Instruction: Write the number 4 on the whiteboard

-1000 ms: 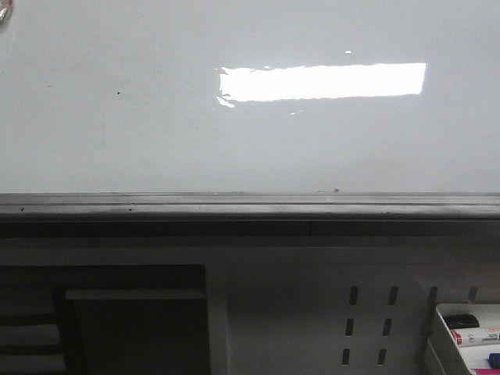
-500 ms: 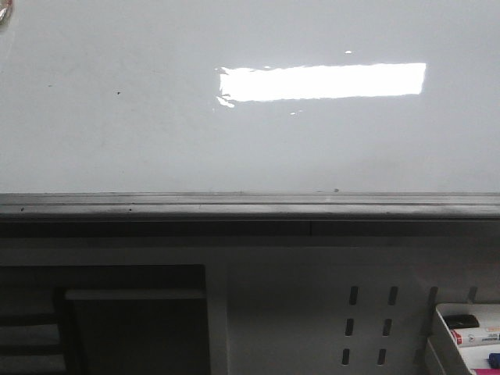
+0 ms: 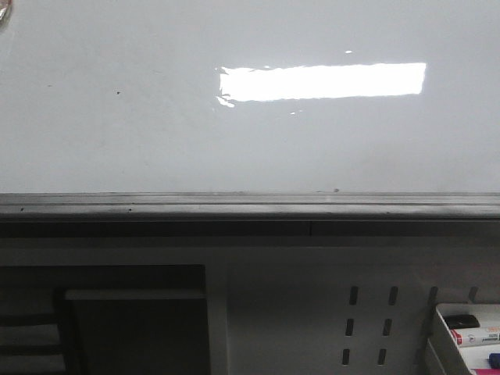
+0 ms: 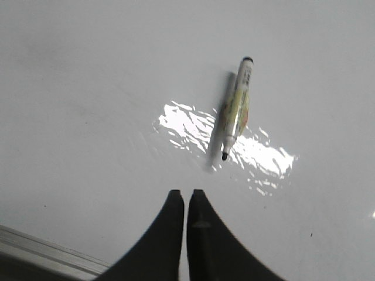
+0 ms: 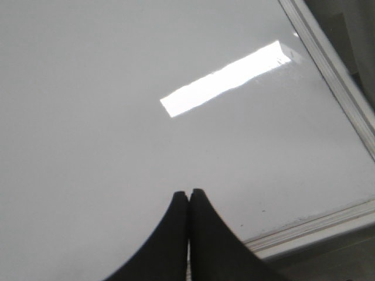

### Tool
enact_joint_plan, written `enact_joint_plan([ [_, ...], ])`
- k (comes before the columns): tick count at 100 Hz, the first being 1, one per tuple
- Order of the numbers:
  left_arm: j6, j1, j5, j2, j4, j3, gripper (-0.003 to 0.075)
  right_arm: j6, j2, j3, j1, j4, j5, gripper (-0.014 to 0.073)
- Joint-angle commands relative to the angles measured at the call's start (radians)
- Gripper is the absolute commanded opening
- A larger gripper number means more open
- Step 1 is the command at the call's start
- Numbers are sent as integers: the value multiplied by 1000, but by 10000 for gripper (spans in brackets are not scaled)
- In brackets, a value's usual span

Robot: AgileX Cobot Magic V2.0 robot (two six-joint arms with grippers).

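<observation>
Whiteboard [image 3: 117, 141]: you see it fill the upper half of the front view, no 4 on it.
Marker [image 4: 236, 107]: uncapped, upper right of centre in the left wrist view.
Left gripper [image 4: 186, 196]: closed, empty.
Right gripper [image 5: 188, 194]: closed, empty.

Looks like a lab/workshop w/ office gear: big glossy whiteboard [image 3: 117, 117] w/ grey metal ledge [image 3: 234, 207], grey perforated slotted panel [image 3: 312, 312] under it, bin of markers [image 3: 469, 332] at 4 o'clock, dark shelving [image 3: 47, 328] at 8 o'clock.
</observation>
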Motion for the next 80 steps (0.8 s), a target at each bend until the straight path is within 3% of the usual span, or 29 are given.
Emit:
enact_joint_plan([
  [1, -11, 3, -92, -28, -114, 15, -20, -1, -17, 17, -6, 91, -75, -72],
  [29, -5, 3, 19, 33, -48, -137, -20, -69, 66, -128, -6, 46, 113, -59],
  [51, -3, 3, 225, 314, 170, -371, -20, -86, 372, -348, -6, -82, 267, -60],
  [80, 27, 3, 249, 641, 224, -571, -17, -147, 693, -579, -6, -84, 401, -50],
])
